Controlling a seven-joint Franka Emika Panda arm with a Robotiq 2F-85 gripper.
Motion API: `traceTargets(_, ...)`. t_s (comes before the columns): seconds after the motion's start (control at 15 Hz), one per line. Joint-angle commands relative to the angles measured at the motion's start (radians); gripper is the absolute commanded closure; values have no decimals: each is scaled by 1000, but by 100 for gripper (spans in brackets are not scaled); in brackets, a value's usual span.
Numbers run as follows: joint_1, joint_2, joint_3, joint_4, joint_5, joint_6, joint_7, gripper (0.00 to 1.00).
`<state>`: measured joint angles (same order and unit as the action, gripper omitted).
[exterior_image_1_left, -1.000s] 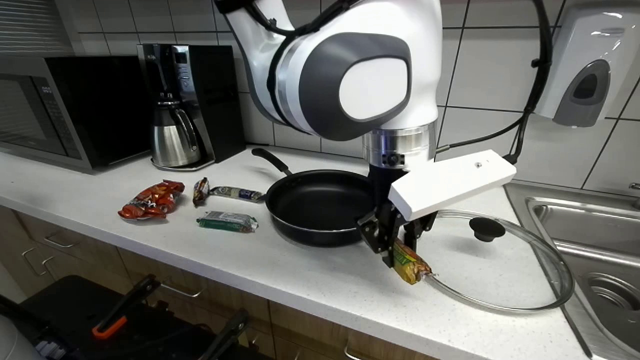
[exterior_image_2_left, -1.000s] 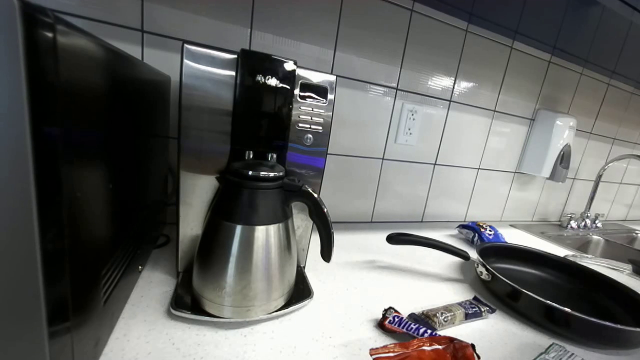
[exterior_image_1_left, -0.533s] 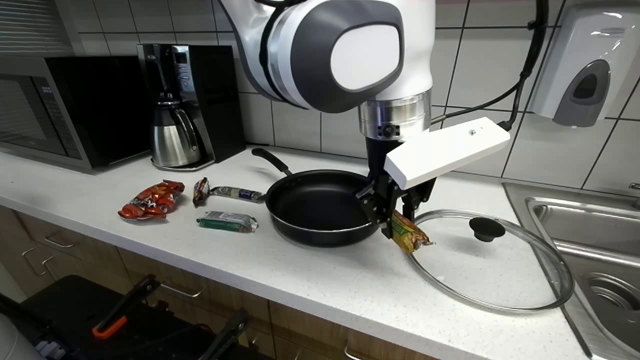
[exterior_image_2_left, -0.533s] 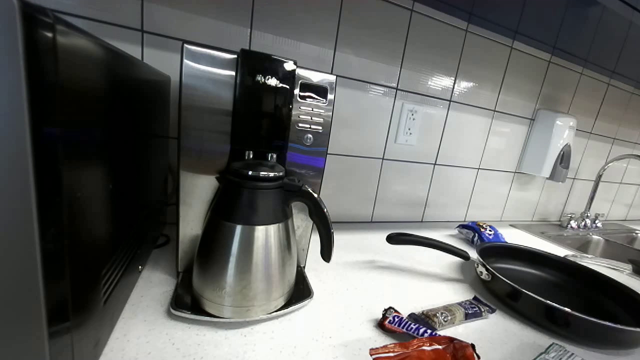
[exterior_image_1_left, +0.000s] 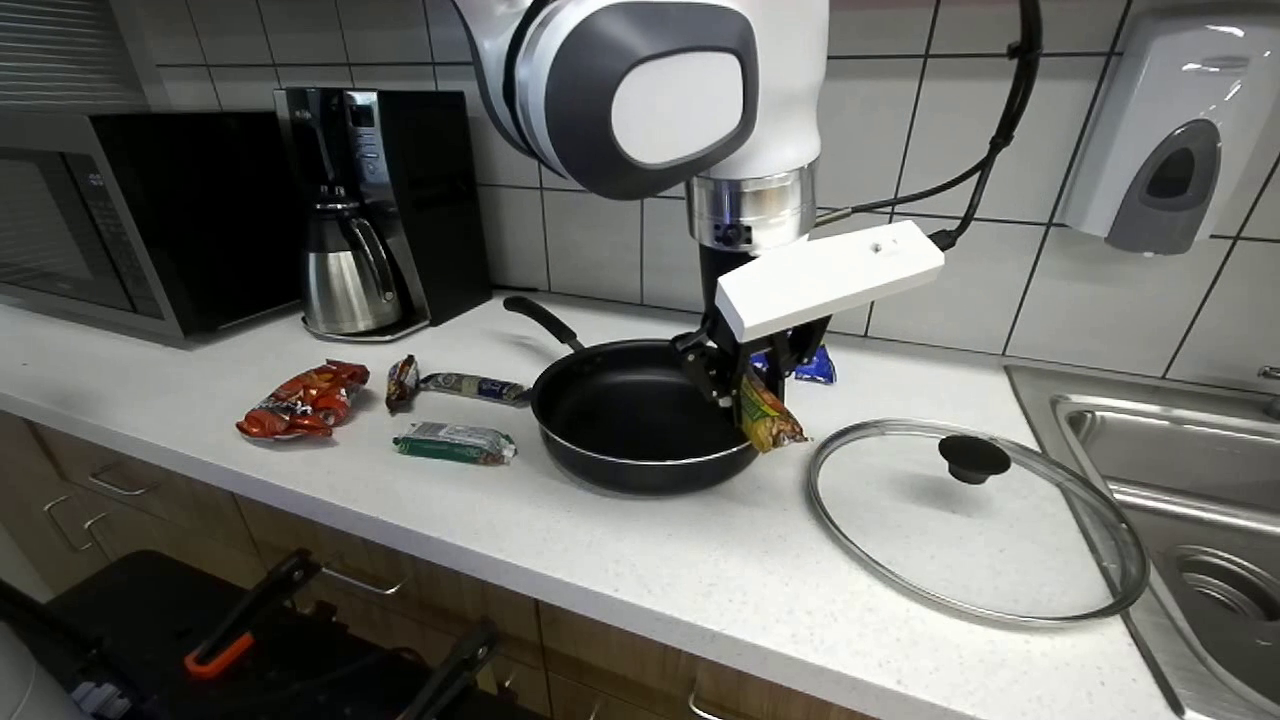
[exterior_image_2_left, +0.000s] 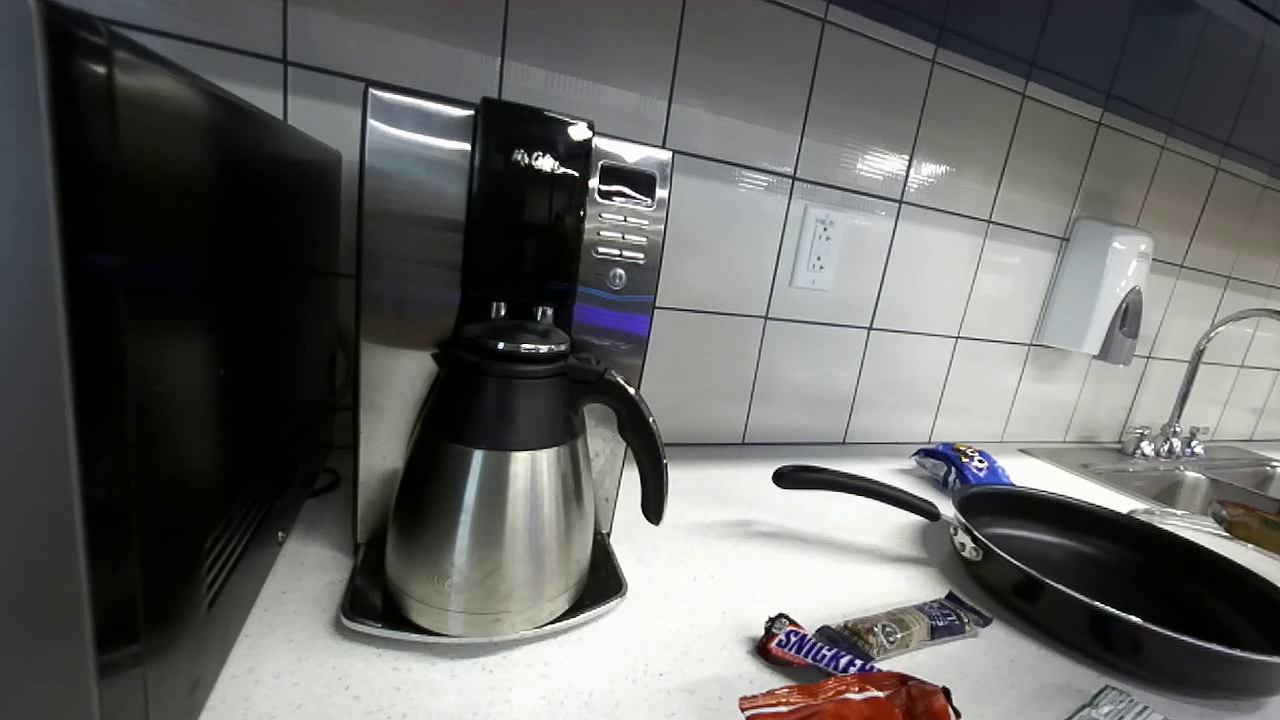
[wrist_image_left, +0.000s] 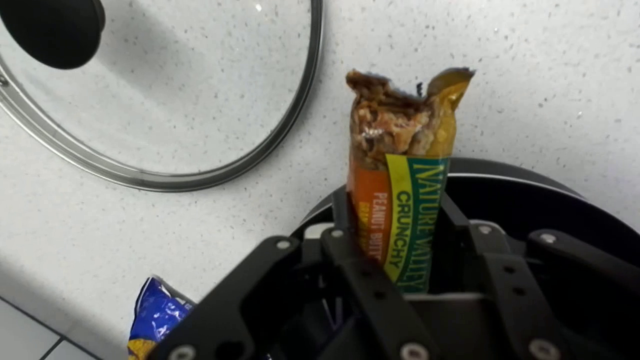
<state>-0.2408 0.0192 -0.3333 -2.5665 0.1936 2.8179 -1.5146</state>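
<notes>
The claw (exterior_image_1_left: 760, 390) gripped a granola bar (wrist_image_left: 402, 175) beside the frying pan (exterior_image_1_left: 640, 410)

The claw was clamped on the granola bar from both sides: the wrapped body sat caught in its grasp, while the crumpled end stuck out toward the near right. The bar hung above the worktop (exterior_image_1_left: 640, 560), at the right rim of the frying pan; whether it touched that rim could not be told.

A second earlier, claw and bar were lower, farther right and closer to the worktop's near edge, with the bar in front of the left rim of the glass lid (exterior_image_1_left: 972, 458). Since then they had risen and moved left, toward the far tiled wall (exterior_image_1_left: 960, 270), and the bar appeared apart from the lid. A blue packet (exterior_image_1_left: 815, 367), masked earlier by the arm in an exterior view, showed just behind the claw.

Left of the pan lay a blue-and-tan packet (exterior_image_1_left: 470, 387), a green packet (exterior_image_1_left: 455, 443), a Snickers (exterior_image_2_left: 815, 645) and a red packet (exterior_image_1_left: 305, 400). The lid lay to the right, next to the sink (exterior_image_1_left: 1180, 440). A coffee maker (exterior_image_1_left: 435, 190) and a microwave (exterior_image_1_left: 200, 220) stood at the far left.
</notes>
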Motion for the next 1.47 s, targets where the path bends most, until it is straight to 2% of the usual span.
traceTargets(0.0, 19, 46, 12, 63, 8, -39, 57, 84)
traceTargets(0.4, 77, 164, 13, 162, -4, -56, 247, 84)
traceTargets(0.47, 33, 174, 66, 175, -26, -52, 302, 84)
traceTargets(0.93, 31, 276, 136, 295, -50, -97, 621, 84)
traceTargets(1.4, -11, 331, 196, 357, -32, -127, 812, 84)
